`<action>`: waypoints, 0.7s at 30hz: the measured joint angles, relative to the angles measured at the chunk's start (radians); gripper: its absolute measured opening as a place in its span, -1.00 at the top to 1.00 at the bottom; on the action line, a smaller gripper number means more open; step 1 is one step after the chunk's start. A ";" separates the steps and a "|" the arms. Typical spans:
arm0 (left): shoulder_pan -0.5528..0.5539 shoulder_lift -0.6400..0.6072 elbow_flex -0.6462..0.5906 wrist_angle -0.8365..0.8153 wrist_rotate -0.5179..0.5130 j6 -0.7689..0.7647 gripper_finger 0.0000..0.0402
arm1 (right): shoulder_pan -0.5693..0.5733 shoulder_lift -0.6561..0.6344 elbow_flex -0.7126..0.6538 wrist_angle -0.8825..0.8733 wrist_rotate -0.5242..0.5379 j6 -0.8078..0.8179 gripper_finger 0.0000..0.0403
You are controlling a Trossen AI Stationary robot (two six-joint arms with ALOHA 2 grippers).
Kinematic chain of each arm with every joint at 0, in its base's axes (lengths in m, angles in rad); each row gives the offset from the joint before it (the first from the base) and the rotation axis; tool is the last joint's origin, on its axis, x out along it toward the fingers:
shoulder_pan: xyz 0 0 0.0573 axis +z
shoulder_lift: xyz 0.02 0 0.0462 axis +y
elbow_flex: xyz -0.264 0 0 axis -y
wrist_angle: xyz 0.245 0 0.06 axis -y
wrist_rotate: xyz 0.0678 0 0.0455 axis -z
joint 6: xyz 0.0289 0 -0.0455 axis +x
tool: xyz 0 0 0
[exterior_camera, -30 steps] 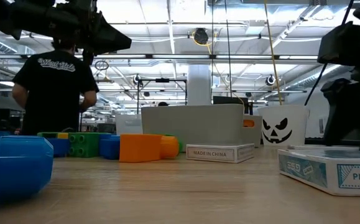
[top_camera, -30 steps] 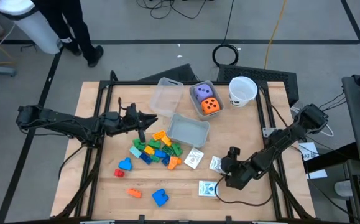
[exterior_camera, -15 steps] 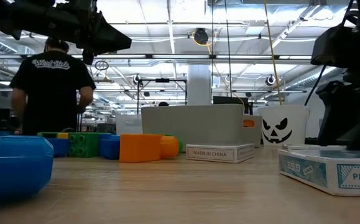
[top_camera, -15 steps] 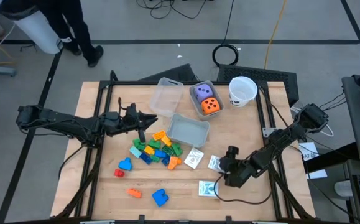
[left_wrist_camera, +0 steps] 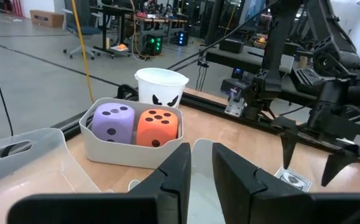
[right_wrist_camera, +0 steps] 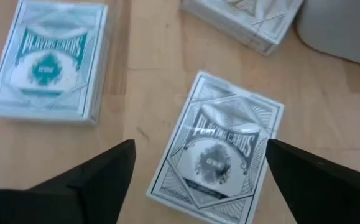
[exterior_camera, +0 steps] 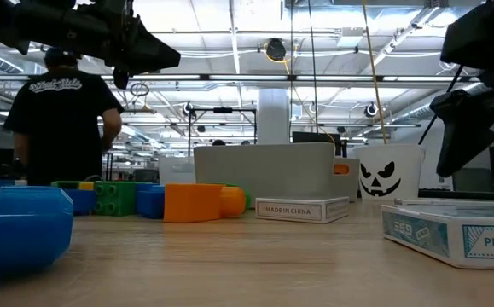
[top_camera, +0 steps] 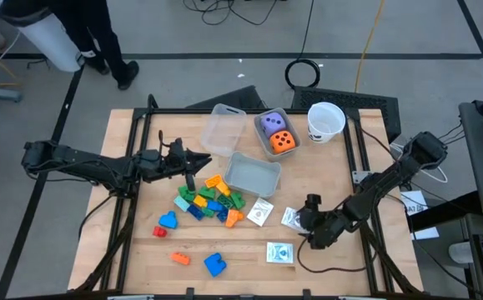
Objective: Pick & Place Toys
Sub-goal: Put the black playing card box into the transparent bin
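From above, the right hand (top_camera: 306, 222) hovers by the middle card pack (top_camera: 289, 218) on the desk (top_camera: 249, 267). In the right wrist view, its fingers are spread wide over that pack (right_wrist_camera: 219, 145), which lies flat, long axis slanted. The left hand (top_camera: 208, 158) waits near the bins, fingers almost together.

grey floor (top_camera: 224, 50), ceiling lights (exterior_camera: 229, 26), person (exterior_camera: 59, 119)

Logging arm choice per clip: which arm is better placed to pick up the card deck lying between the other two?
The right. Its pincer hangs open right by that card deck, which sits between its fingers in the wrist view. The left pincer is across the table, above the block pile.
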 joint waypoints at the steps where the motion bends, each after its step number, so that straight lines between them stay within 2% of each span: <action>1: 0.000 0.000 0.000 0.000 0.000 0.000 0.64 | 0.000 -0.001 0.000 0.000 0.004 0.014 -0.71; 9: 0.000 0.000 0.000 0.000 0.000 -0.022 0.64 | -0.023 0.077 0.000 -0.019 -0.010 0.071 -0.65; 21: 0.000 0.000 0.000 0.000 0.000 -0.022 0.64 | -0.090 0.150 0.005 -0.015 -0.047 -0.009 -0.66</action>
